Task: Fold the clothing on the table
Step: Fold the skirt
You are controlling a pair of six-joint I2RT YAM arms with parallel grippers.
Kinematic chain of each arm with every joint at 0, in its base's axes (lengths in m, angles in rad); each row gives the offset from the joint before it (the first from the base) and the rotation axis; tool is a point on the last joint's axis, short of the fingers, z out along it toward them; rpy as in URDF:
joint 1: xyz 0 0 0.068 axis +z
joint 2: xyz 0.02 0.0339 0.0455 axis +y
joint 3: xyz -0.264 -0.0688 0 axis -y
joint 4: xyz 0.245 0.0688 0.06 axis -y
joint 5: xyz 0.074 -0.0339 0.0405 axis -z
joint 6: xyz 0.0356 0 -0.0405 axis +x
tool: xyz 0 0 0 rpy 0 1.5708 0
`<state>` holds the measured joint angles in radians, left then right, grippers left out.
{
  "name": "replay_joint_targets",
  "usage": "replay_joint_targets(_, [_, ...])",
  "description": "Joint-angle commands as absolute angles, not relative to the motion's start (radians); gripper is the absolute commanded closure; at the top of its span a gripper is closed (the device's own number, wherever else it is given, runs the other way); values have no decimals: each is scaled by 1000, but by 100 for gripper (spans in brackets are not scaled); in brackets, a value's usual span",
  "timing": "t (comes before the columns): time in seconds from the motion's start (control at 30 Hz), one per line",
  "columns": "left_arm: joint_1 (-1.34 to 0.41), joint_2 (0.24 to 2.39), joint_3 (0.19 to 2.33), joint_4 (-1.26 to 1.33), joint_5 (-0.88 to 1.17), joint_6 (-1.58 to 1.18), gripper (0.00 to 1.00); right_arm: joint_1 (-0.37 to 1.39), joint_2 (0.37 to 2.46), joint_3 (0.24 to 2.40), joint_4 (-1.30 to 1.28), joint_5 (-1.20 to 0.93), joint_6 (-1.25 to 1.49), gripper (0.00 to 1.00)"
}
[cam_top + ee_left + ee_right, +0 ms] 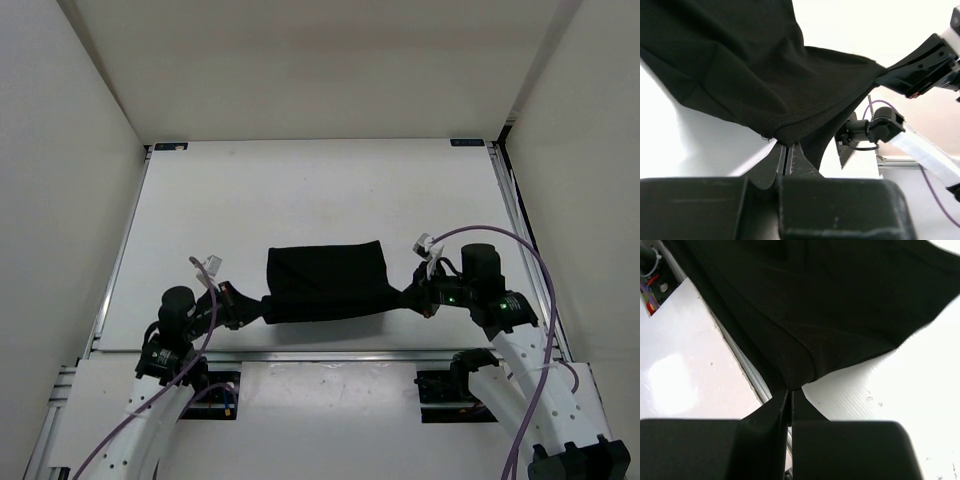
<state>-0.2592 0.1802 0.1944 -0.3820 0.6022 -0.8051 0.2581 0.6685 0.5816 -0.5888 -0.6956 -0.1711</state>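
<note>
Left fingers (pixel 774 162) are pinched shut on one end of the clothing (pixel 325 280). Right fingers (pixel 802 412) clamp the other end, over the surface (pixel 300 190).

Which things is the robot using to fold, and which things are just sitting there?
For the job:
- the clothing
- the table
- left gripper, shut on one end of the clothing
- right gripper, shut on the other end

Just there:
- purple cables
- metal rails
- white walls

Clothing (pixel 325 282) spans between left claw (pixel 263 307) and right claw (pixel 403 298).
</note>
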Motion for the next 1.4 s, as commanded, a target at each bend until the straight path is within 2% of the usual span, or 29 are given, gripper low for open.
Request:
replay_joint_targets(0.0, [-248, 238, 273, -359, 574, -788, 100, 255, 644, 608, -618, -684, -245, 100])
replay_joint_targets(0.3, [-301, 477, 383, -200, 460, -810, 100, 304, 672, 560, -505, -660, -176, 100])
replay_joint_targets(0.43, [-371, 537, 410, -210, 376, -795, 100, 339, 702, 538, -468, -660, -132, 100])
replay_joint_targets(0.67, [-356, 623, 396, -193, 308, -813, 100, 334, 891, 564, -411, -595, -23, 100])
replay_joint_targets(1.0, [-305, 729, 440, -197, 291, -814, 100, 233, 954, 603, -264, -601, 49, 100])
replay_joint_targets(1.27, [-340, 929, 518, -103, 236, -810, 90, 176, 1133, 667, -207, -646, 46, 100])
replay_joint_targets(1.37, [-341, 983, 563, -84, 224, -810, 89, 153, 1215, 724, -209, -695, 41, 100])
